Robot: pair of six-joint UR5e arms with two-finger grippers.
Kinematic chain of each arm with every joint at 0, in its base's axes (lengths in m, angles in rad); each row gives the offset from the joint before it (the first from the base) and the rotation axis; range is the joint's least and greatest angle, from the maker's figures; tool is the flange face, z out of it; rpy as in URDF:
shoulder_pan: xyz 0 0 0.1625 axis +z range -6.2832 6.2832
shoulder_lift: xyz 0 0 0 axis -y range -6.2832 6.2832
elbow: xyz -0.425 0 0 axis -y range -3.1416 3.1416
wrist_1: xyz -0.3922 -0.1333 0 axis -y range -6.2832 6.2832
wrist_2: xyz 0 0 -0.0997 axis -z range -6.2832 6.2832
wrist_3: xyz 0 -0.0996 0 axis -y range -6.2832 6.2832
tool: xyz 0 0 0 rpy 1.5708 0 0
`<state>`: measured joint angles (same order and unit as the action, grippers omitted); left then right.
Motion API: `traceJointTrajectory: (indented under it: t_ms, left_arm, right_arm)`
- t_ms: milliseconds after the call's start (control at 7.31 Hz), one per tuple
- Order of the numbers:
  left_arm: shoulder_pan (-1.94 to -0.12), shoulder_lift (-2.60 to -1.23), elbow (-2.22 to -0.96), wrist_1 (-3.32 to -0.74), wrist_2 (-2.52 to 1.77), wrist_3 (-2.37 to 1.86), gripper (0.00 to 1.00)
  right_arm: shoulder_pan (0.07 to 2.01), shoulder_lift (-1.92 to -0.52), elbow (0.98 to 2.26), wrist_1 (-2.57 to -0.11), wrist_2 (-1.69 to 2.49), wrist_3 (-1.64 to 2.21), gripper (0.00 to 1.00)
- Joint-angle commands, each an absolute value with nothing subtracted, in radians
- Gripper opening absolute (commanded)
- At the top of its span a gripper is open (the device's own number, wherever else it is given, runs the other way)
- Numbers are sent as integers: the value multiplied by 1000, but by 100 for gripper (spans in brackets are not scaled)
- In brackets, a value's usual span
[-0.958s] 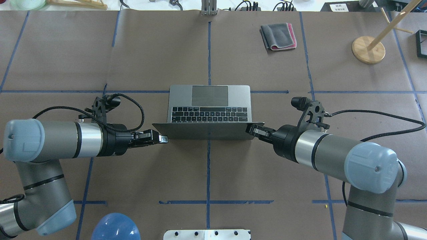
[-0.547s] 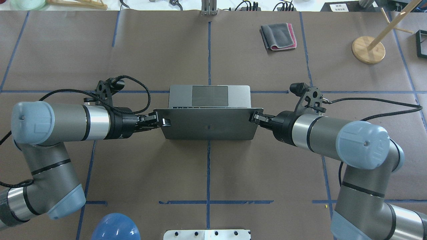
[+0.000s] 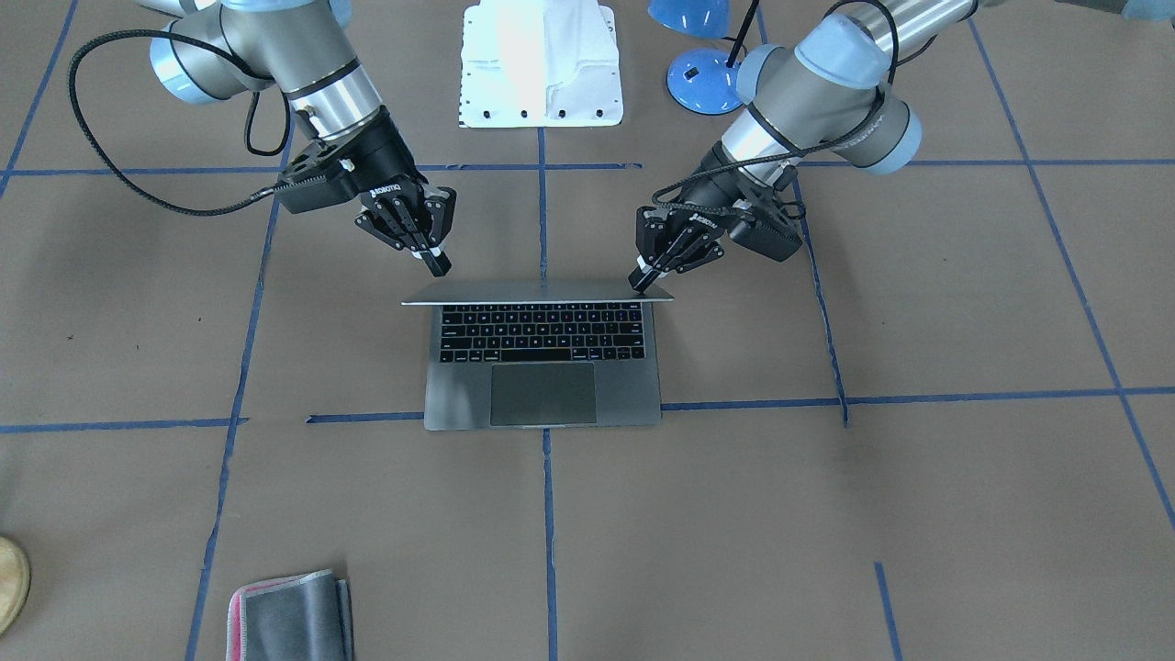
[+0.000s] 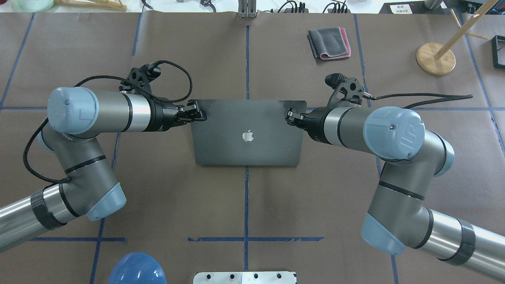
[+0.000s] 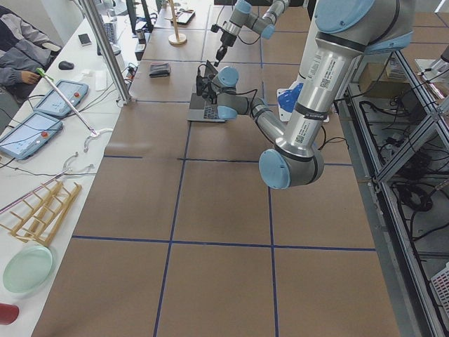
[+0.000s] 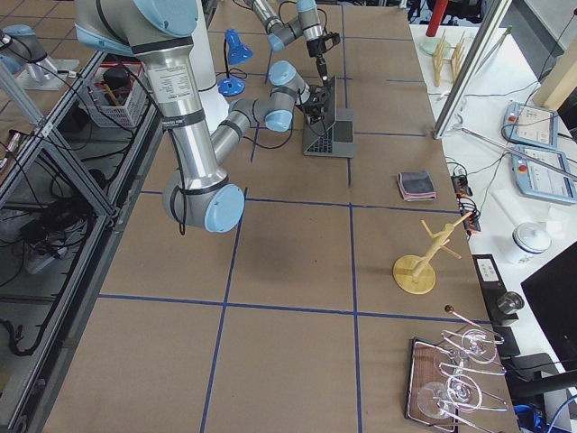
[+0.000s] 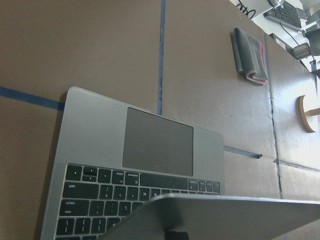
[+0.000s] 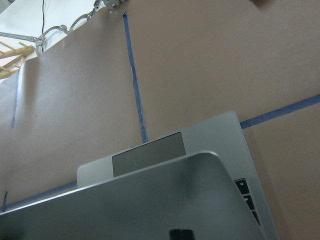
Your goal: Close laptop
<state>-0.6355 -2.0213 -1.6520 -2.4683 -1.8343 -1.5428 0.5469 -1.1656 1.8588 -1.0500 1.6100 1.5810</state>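
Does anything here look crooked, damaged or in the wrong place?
Nothing stands out. The laptop sits square to the blue tape lines, its lid partly closed, with the left pincer and the right pincer at its top corners.

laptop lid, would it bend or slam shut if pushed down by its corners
Probably stiff: the laptop lid looks flat though the left claw and right claw sit only at its far corners. Slim metal, so likely dense; the base seems unlikely to skid on the paper. Hanging ajar over the keyboard, it might drop shut if released.
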Motion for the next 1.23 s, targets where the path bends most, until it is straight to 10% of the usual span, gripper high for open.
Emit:
traceJointTrajectory:
  t_ms: [0,274,411,547,1095]
  left_arm:
    - [-646,-2087,-1512,-2464,-1833,-1526,0]
    - [-643,-2157,-1341,-2464,-1839,-1450,0]
    - [-650,-2154,-1348,-2450,-1894,-1447,21]
    - [-684,-2157,-1354,-2392,-2016,-1445,98]
    - [-699,-2111,-1495,-2154,-2045,-1413,99]
  right_arm:
    - [578,-1064,1658,-1051,1643,1574,1]
    - [566,-1009,1511,-1054,1644,1571,6]
    - [572,-1011,1529,-1068,1699,1572,62]
    - [584,-1011,1570,-1154,1747,1568,99]
    - [598,-1041,1673,-1334,1791,1414,99]
